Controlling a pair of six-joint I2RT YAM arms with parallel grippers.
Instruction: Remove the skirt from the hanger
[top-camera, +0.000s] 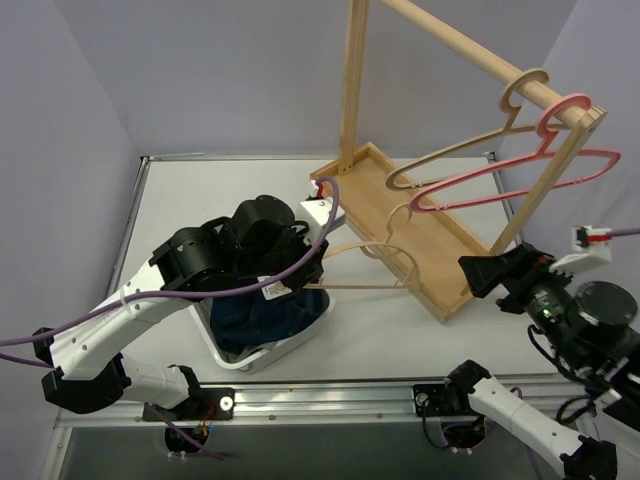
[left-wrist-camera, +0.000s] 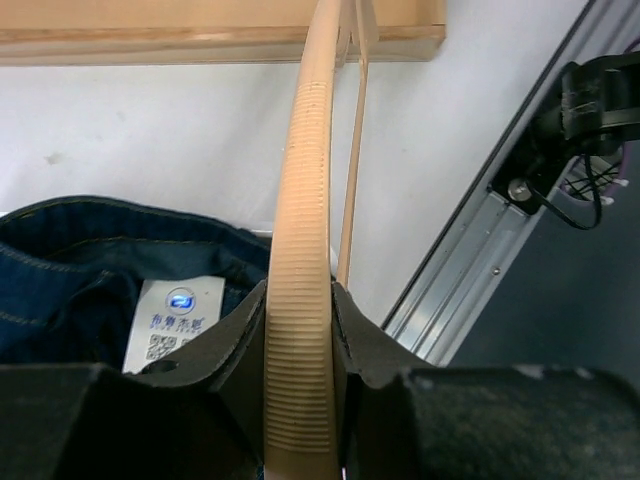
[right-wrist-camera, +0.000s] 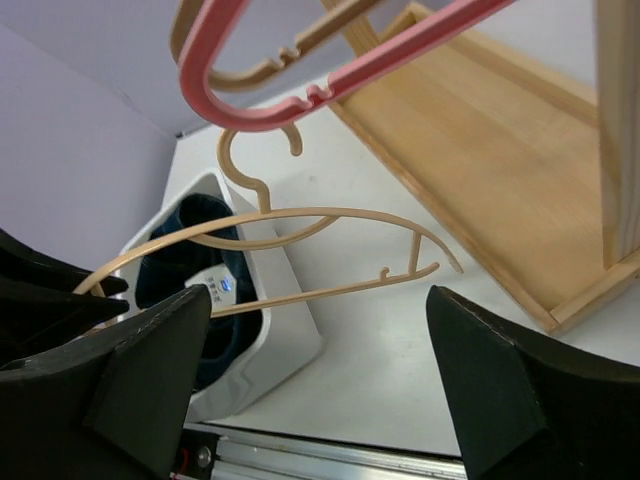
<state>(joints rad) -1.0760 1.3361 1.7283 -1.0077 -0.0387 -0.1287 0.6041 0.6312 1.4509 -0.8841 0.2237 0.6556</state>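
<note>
Left wrist: our L gripper (left-wrist-camera: 300, 335) clamps tan ribbed plastic hanger (left-wrist-camera: 305, 200) beside dark denim skirt (left-wrist-camera: 60, 260); R gripper (right-wrist-camera: 320, 355) spread wide.

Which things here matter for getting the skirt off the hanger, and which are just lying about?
Job: left gripper, held tan hanger, denim skirt, white bin holding the skirt.
Lying about: pink hanger, hung tan hanger, wooden rack, open right gripper.

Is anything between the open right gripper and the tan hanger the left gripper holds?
Nothing visible. From the right gripper, the tan hanger, clamped by the left gripper, lies in open view. The pink hanger hangs higher up, seemingly out of that line.
</note>
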